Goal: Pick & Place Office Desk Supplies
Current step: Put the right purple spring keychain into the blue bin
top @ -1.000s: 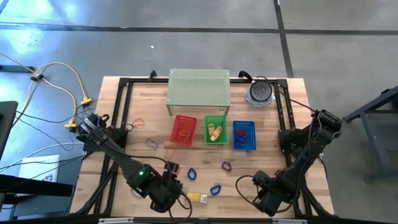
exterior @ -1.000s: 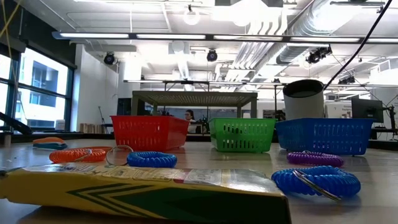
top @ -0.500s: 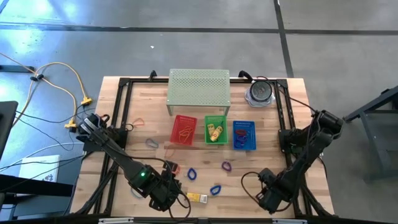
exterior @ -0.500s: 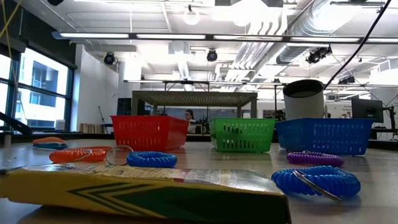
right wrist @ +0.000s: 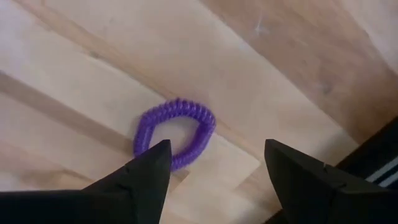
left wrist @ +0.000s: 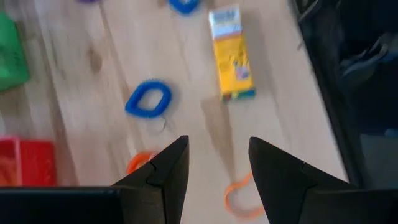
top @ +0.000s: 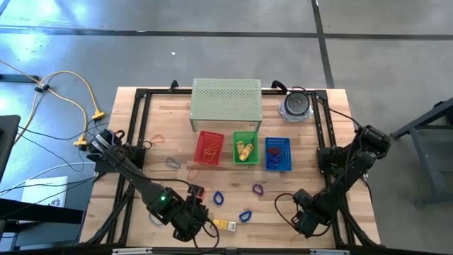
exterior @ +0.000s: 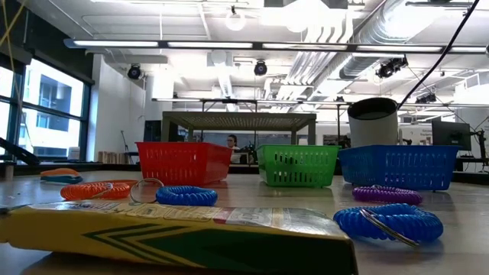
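A purple coiled loop lies flat on the wood to the left of my right gripper, which is open and points down near the table's front right, its fingers standing clear of the loop. My left gripper hangs open over the front left, with nothing between its fingers. Ahead of it lie a yellow box, a blue loop and an orange loop. The red basket, green basket and blue basket stand in a row at mid-table.
More loops lie scattered: blue, purple, and others at the left. A perforated shelf and a round container stand at the back. Black frame rails run along the table's sides.
My right gripper has sunk toward the table and shifted a little toward the right and far edges. Nothing on the table has moved.
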`<state>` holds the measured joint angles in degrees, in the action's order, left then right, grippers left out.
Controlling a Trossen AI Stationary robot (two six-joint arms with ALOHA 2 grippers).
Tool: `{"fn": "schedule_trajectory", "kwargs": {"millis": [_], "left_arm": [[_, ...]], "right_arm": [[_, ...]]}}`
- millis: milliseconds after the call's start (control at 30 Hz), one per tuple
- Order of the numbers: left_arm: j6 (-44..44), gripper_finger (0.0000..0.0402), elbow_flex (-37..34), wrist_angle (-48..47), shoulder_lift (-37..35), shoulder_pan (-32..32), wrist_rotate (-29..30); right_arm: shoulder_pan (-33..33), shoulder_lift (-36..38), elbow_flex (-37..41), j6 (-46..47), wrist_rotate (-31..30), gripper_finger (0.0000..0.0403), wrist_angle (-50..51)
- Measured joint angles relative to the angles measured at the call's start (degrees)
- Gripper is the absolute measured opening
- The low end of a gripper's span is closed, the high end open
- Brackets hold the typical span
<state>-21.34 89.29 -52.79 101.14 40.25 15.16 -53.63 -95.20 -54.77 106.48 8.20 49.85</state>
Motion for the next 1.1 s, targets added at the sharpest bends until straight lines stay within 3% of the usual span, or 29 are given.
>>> {"fn": "schedule_trajectory", "kwargs": {"millis": [367, 667, 900, 1100], "left_arm": [[-0.63, 0.0159, -12.89, 18.86, 0.00, 0.28, 5.03], [-5.67, 0.0159, -16.11, 19.48, 0.00, 2.09, 11.24], [-13.19, 0.0159, -16.11, 20.39, 0.21, 4.93, 20.76], [-15.99, 0.0159, -16.08, 20.38, 1.64, 6.51, 21.06]], "right_arm": [[-0.02, 0.17, 5.37, 0.05, -2.01, 0.0246, -7.79], [0.00, 0.29, 6.71, -0.18, -0.81, 0.0233, -9.80], [-0.10, 0.20, 6.77, -3.13, -3.24, 0.0154, -7.39], [-0.07, 0.13, 6.79, -4.78, -3.34, 0.0054, -6.49]]}}
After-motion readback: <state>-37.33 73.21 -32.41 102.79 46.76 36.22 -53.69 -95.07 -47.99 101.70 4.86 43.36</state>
